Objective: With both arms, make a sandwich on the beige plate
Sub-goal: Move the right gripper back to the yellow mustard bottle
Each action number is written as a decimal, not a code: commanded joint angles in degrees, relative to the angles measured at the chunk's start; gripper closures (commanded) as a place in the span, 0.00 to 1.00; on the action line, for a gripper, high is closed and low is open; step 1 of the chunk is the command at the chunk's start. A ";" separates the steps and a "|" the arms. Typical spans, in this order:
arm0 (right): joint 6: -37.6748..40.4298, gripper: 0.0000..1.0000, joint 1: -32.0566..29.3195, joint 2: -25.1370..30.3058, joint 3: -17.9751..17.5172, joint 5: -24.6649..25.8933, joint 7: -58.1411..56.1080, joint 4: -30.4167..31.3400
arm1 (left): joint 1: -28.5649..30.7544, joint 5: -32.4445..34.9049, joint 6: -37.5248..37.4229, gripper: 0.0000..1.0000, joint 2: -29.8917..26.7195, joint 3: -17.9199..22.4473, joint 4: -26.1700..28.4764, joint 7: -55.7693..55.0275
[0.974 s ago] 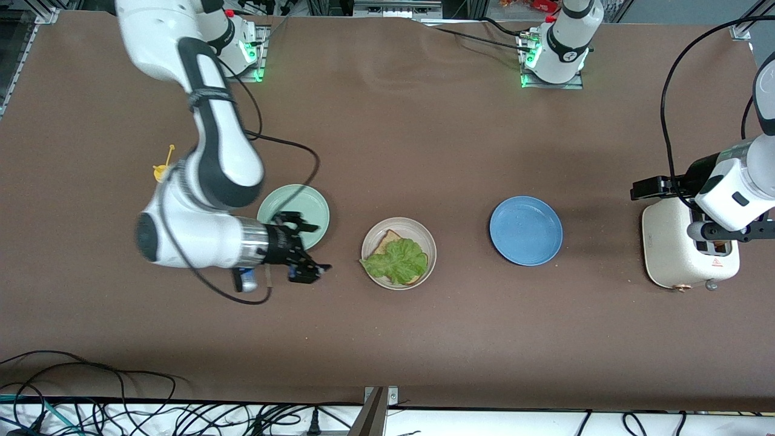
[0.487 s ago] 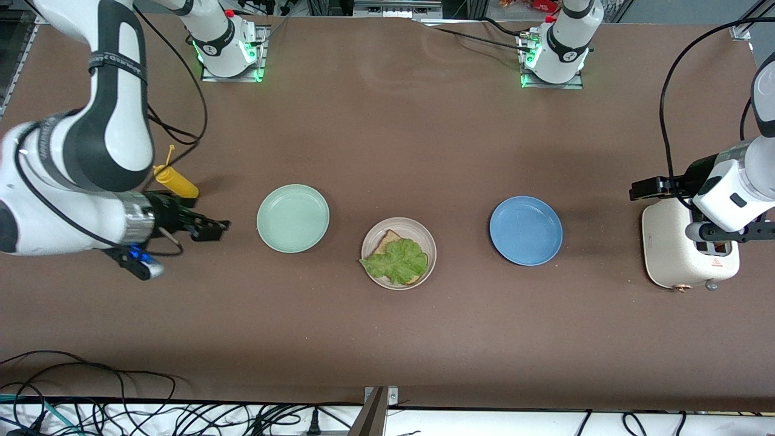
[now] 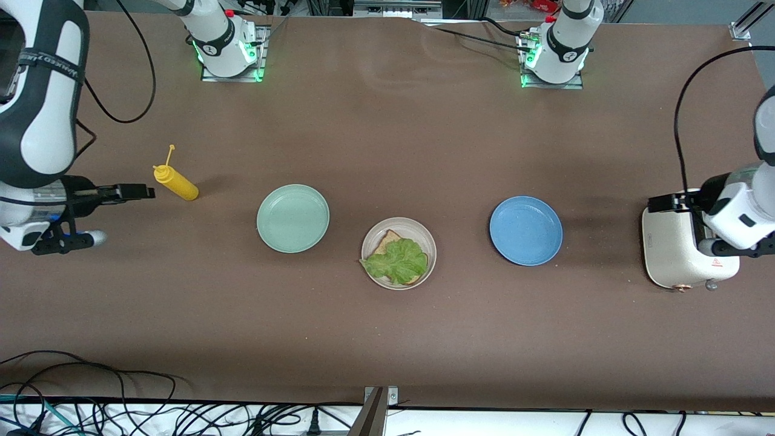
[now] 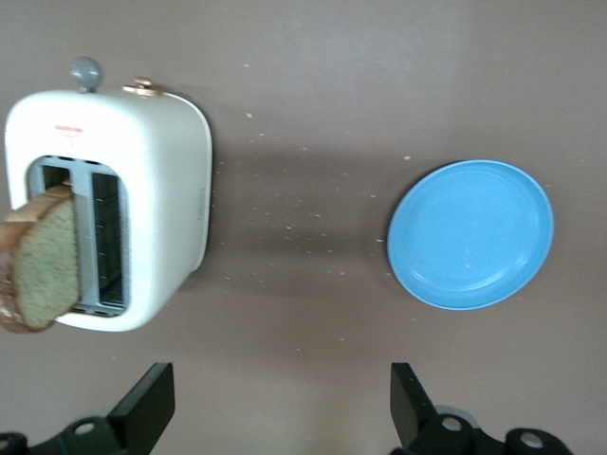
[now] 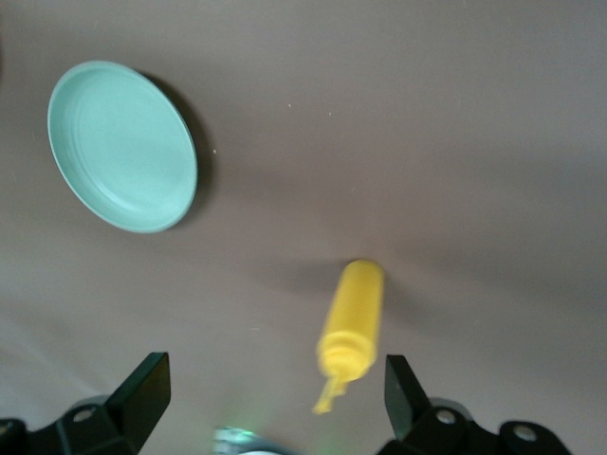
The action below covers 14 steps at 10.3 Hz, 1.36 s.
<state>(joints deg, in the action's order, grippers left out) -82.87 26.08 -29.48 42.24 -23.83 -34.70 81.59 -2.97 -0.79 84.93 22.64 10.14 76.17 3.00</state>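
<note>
The beige plate [image 3: 398,253] sits near the middle of the table, a little toward the edge nearest the front camera, and holds one slice of bread [image 3: 388,240] with a lettuce leaf [image 3: 396,260] laid over it, so the lower half of the sandwich looks done and a top slice is yet to come. That second slice [image 4: 38,258] stands in a slot of the white toaster [image 3: 687,249] at the left arm's end of the table, untouched. The left gripper [image 4: 283,417] hovers above the toaster with its fingers spread wide and nothing between them, and seems placed to fetch the slice. A blue plate [image 3: 525,230] lies between the toaster and the beige plate; a mint-green plate [image 3: 293,218] lies beside the beige plate toward the right arm's end. The right gripper [image 3: 128,192] hangs open and empty near that end's edge, just beside a yellow squeeze bottle [image 3: 175,183], still on the move.
</note>
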 commanded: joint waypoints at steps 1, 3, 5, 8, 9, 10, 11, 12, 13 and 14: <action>-10.86 0.00 0.99 9.41 0.73 0.19 -20.69 16.00 | 2.87 1.49 2.16 0.00 0.64 -0.38 -0.14 2.54; -21.32 0.00 0.38 14.69 0.91 -0.68 -38.59 26.47 | 3.49 4.37 2.78 0.00 1.35 -0.12 -0.67 2.54; -22.78 0.00 -4.87 14.54 0.91 -11.01 -58.89 31.68 | 3.49 8.43 2.87 0.00 1.61 -0.03 -0.93 2.36; -21.90 0.00 -8.84 13.22 0.82 -20.36 -79.69 36.96 | 4.46 8.44 3.93 0.00 1.96 0.05 -1.11 2.36; -21.81 0.00 -9.64 12.52 0.82 -21.77 -83.91 37.58 | 4.55 8.44 3.93 0.00 1.44 0.05 -1.46 2.36; -21.29 0.00 -9.99 11.30 0.82 -24.13 -88.74 38.02 | 4.55 8.52 3.93 0.00 1.44 0.05 -2.16 2.27; -18.50 0.00 -11.30 8.67 0.74 -27.55 -93.66 38.03 | 4.72 8.44 4.10 0.00 1.70 0.32 -2.25 2.19; -16.03 0.00 -12.88 5.43 0.65 -31.06 -98.76 37.94 | 5.25 8.35 4.45 0.00 1.70 0.49 -2.25 2.27; -13.75 0.00 -13.94 2.61 0.56 -34.06 -103.25 37.68 | 5.34 8.09 4.46 0.00 1.61 0.41 -2.25 2.27; -13.20 0.00 -14.82 1.37 0.56 -34.87 -104.94 37.50 | 5.34 8.09 4.37 0.00 1.61 0.41 -2.08 2.01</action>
<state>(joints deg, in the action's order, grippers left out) -97.78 13.34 -25.24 43.45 -56.10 -135.33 120.00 2.04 5.86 89.33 23.97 10.84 74.95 4.74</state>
